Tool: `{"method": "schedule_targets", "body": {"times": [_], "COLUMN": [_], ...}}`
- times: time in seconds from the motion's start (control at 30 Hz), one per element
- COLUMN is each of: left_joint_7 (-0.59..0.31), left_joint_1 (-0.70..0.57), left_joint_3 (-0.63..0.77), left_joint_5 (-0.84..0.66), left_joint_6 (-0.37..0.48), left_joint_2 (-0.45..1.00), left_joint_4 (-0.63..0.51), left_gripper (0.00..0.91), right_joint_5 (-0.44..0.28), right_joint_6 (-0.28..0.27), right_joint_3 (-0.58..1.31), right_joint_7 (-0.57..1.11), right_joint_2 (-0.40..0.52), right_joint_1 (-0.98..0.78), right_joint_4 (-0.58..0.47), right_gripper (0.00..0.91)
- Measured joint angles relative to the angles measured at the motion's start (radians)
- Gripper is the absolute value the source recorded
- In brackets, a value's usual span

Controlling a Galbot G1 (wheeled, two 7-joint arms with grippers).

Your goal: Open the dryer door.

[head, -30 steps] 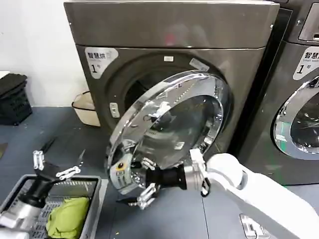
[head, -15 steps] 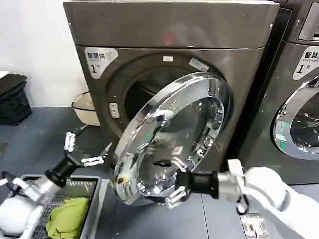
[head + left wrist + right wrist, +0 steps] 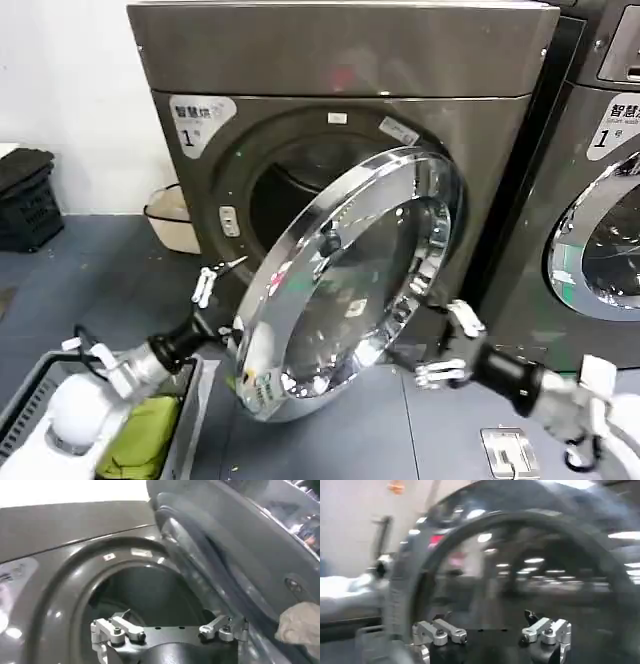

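Observation:
The dryer door (image 3: 345, 275), a chrome ring around dark glass, hangs partly open and swung out from the dark drum opening (image 3: 290, 185). My left gripper (image 3: 222, 300) is open at the door's free left edge, on the machine side. In the left wrist view its open fingers (image 3: 116, 630) face the drum opening (image 3: 140, 587), with the door's grey back rim (image 3: 225, 565) close beside them. My right gripper (image 3: 442, 346) is open, low and to the right of the door, clear of it. The right wrist view has the door's glass front (image 3: 520, 580) ahead of the right gripper (image 3: 487, 625).
A second machine (image 3: 600, 230) with a similar chrome door stands on the right. A grey basket (image 3: 185, 400) with a green cloth (image 3: 135, 440) sits low on the left under my left arm. A beige tub (image 3: 168, 215) and a black crate (image 3: 25, 195) are at the left wall.
The door has swung further out. My right gripper has drawn back rightward from the door's lower edge. My left gripper has risen from the basket to the door's left edge.

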Motion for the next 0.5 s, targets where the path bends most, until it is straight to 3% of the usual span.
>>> {"method": "schedule_targets", "body": {"times": [0.33,0.5], "left_joint_7": [0.002,0.001], "left_joint_1": [-0.12,-0.181], "left_joint_3": [0.163,0.237], "left_joint_5": [-0.014,-0.023], "left_joint_6": [-0.01,-0.012], "left_joint_2": [0.007,0.0], "left_joint_4": [0.047,0.072], "left_gripper": [0.907,0.907], "right_joint_5": [-0.102,-0.157], "right_joint_6": [0.124,0.154], "right_joint_3": [0.275,0.38], "right_joint_7": [0.11,0.198], "right_joint_2": [0.204,0.327], "right_joint_1": [-0.226,-0.256], "right_joint_4": [0.0,-0.012], "right_gripper": [0.907,0.907]}}
